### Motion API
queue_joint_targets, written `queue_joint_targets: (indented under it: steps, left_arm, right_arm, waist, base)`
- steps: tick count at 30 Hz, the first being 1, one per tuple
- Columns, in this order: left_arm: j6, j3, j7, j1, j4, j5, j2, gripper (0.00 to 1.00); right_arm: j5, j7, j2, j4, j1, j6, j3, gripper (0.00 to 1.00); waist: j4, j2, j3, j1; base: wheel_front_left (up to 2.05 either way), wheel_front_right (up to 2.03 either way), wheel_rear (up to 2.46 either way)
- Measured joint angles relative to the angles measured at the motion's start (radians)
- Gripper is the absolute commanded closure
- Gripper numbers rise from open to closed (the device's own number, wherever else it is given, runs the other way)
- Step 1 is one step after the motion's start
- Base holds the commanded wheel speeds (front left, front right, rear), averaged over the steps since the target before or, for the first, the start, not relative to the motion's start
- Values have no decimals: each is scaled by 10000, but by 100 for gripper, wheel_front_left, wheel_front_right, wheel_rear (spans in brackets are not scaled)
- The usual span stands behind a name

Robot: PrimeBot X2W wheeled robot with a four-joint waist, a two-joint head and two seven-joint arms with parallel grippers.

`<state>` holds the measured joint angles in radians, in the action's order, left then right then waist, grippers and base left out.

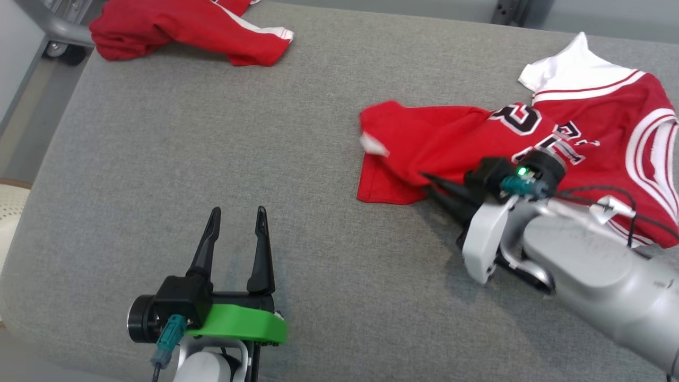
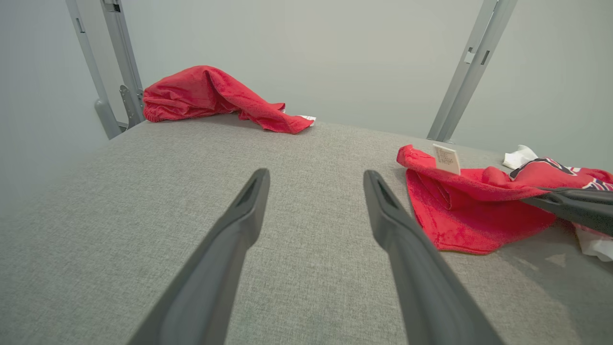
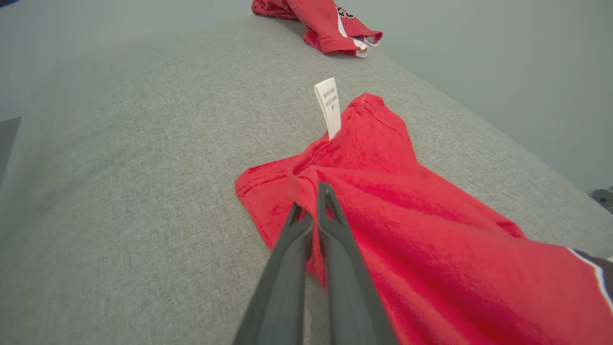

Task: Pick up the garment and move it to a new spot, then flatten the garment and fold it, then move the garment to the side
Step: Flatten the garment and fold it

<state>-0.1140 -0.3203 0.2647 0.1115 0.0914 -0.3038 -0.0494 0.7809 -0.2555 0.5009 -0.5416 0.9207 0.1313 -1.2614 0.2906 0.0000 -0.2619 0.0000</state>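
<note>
Red jersey (image 3: pixel 407 215) pinched in right tool (image 3: pixel 310 197); wrist view shows tag (image 3: pixel 327 108) upright

Our left gripper (image 1: pixel 237 209) sits low, fingers spread wide and pointing forward. Our right gripper (image 1: pixel 427 178), angled forward and leftward, is pinched shut on the red jersey (image 1: pixel 451 132).

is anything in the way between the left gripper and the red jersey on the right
Nothing visible. Only bare grey padded surface lies between the left gripper, jaws open, and the red jersey, which the right gripper pinches near its edge. The second red garment lies far off at the back left.
</note>
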Motion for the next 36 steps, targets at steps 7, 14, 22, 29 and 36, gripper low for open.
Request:
queue_joint_targets:
  steps: [7, 14, 22, 29, 36]
  left_arm:
    - [130, 192, -2, -71, -12, 150, 2, 0]
    - [221, 351, -2, -91, 65, 259, 0, 0]
    - [307, 485, -2, -145, 276, 330, 0, 0]
    - [334, 562, -2, -228, 456, 332, 2, 0]
    - [336, 633, -2, -321, 433, 332, 2, 0]
  right_arm:
    - [-428, -61, -968, 330, -2008, -4, 224, 100]
    - [-823, -71, -1661, 608, -3216, -6, 815, 100]
    - [-1139, -73, -2082, 677, -3725, -8, 569, 75]
    - [-1413, -73, -2173, 1356, -4517, -6, 2341, 0]
    - [-2023, -73, -1801, 1707, -6146, -6, 5601, 0]
  waist:
    - [-585, 0, 249, -1]
    - [-1054, 0, 435, 0]
    - [-1569, 0, 633, -1]
    - [-2030, 0, 807, -1]
    - [-2330, 0, 976, -1]
  base:
    - [0, 0, 0]
    - [0, 0, 0]
    - [0, 0, 0]
    - [0, 0, 0]
    - [0, 0, 0]
